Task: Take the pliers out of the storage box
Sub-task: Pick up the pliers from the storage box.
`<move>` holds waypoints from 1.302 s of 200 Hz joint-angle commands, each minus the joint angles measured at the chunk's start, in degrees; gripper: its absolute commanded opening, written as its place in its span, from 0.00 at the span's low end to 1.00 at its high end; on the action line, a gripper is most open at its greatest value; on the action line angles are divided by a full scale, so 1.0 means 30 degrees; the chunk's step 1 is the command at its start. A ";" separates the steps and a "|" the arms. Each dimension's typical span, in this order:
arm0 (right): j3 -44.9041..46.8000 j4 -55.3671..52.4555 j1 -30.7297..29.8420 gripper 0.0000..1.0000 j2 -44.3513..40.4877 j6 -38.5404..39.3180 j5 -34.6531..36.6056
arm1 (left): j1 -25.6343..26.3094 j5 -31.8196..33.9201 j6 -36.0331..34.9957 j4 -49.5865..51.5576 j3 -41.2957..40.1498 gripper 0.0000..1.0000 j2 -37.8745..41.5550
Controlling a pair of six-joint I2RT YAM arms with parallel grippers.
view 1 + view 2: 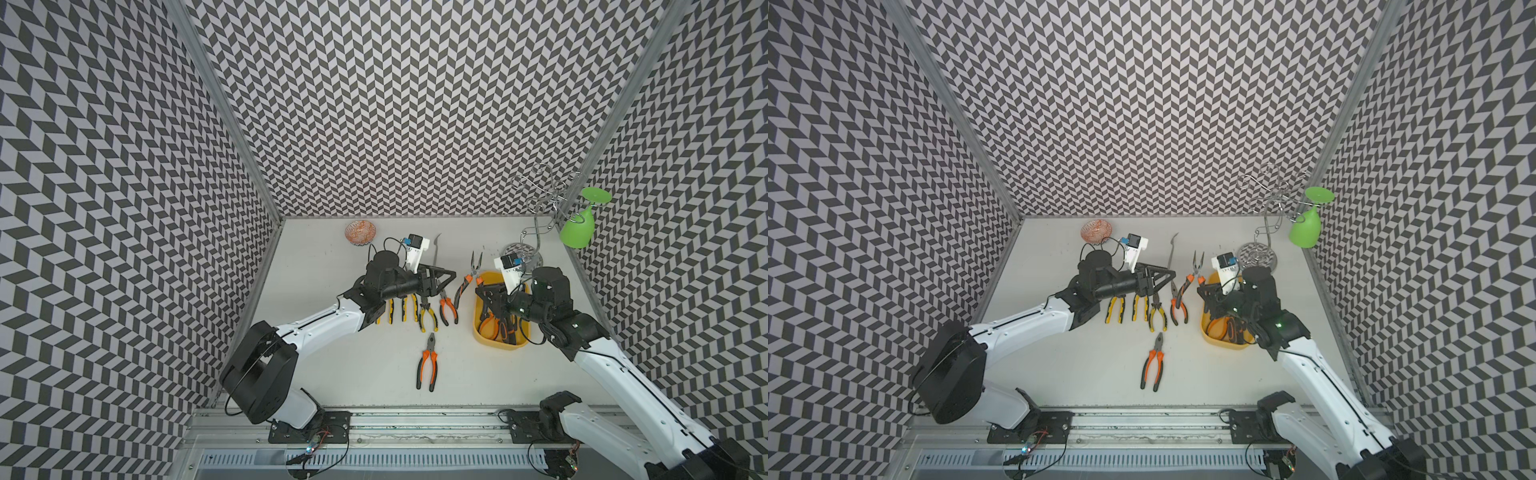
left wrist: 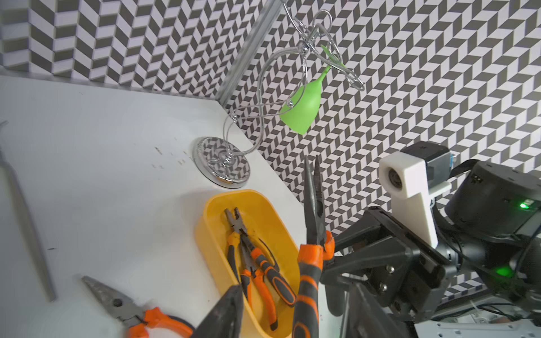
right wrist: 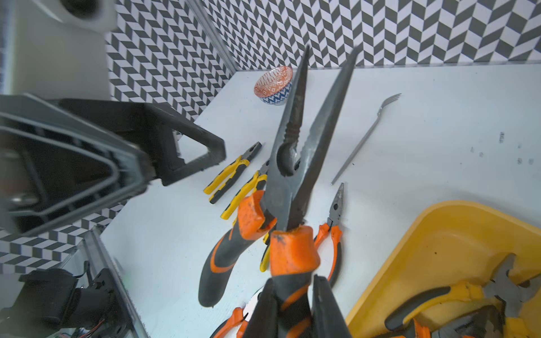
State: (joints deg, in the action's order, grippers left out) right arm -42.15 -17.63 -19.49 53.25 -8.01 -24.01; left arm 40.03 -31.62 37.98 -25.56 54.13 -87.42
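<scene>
My left gripper [image 1: 444, 278] hangs over the middle of the desk [image 1: 353, 357], jaws standing apart, above a row of pliers [image 1: 428, 316] lying flat. One more pair [image 1: 427, 365] lies nearer the front edge. Just right, the long-nosed pliers [image 1: 475, 262] are held off the desk, one handle clamped in my right gripper [image 3: 294, 292]. Toward the right edge, the storage box [image 1: 498, 345] holds other pairs [image 2: 251, 263].

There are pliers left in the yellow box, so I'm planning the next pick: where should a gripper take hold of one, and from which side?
Grip the pliers across both handles, just behind the joint, coming straight down: they lie flat along the box, and its walls probably block any sideways approach.
</scene>
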 commanded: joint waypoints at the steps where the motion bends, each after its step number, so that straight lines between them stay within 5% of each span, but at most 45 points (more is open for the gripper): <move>1: -0.0263 0.2223 -0.0340 0.00 -0.0415 0.0186 -0.1196 | 0.0401 -0.1521 0.2583 -0.1772 0.0942 0.49 -0.1037; 47: -0.0305 0.2162 -0.0788 0.00 -0.0152 0.0355 -0.1151 | 0.1117 -0.2254 0.3357 -0.2476 0.2005 0.25 -0.1950; 104: -0.0454 0.2222 -0.1460 0.00 0.0172 0.0552 -0.1110 | 0.1275 -0.2686 0.3848 -0.2782 0.2410 0.25 -0.2657; 148: -0.0422 0.2323 -0.1775 0.00 0.0202 0.0579 -0.0709 | 0.1323 -0.3290 0.4238 -0.3004 0.2816 0.35 -0.3145; 186: -0.0364 0.2390 -0.1811 0.00 0.0205 0.0323 -0.0050 | 0.1332 -0.3452 0.4389 -0.2729 0.2819 0.08 -0.3234; 209: -0.0269 0.2507 -0.1800 0.00 0.0104 0.0180 0.0341 | 0.1305 -0.3421 0.4334 -0.2514 0.2817 0.00 -0.3150; 217: -0.0247 0.2507 -0.1796 0.08 0.0063 0.0217 0.0465 | 0.1257 -0.3476 0.4273 -0.2362 0.2820 0.00 -0.3118; 239: -0.0181 0.2337 -0.1797 0.47 -0.0264 0.0647 0.0490 | 0.0946 -0.3987 0.4113 -0.1829 0.2664 0.00 -0.2958; 260: -0.0057 0.2009 -0.1832 0.69 -0.0652 0.1314 0.0572 | 0.0430 -0.4607 0.3731 -0.0885 0.1973 0.00 -0.2586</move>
State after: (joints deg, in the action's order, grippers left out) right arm -42.13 -14.48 -24.62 53.49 -6.59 -23.31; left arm 42.81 -41.76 50.39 -30.24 60.88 -97.19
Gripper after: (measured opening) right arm 0.599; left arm 0.203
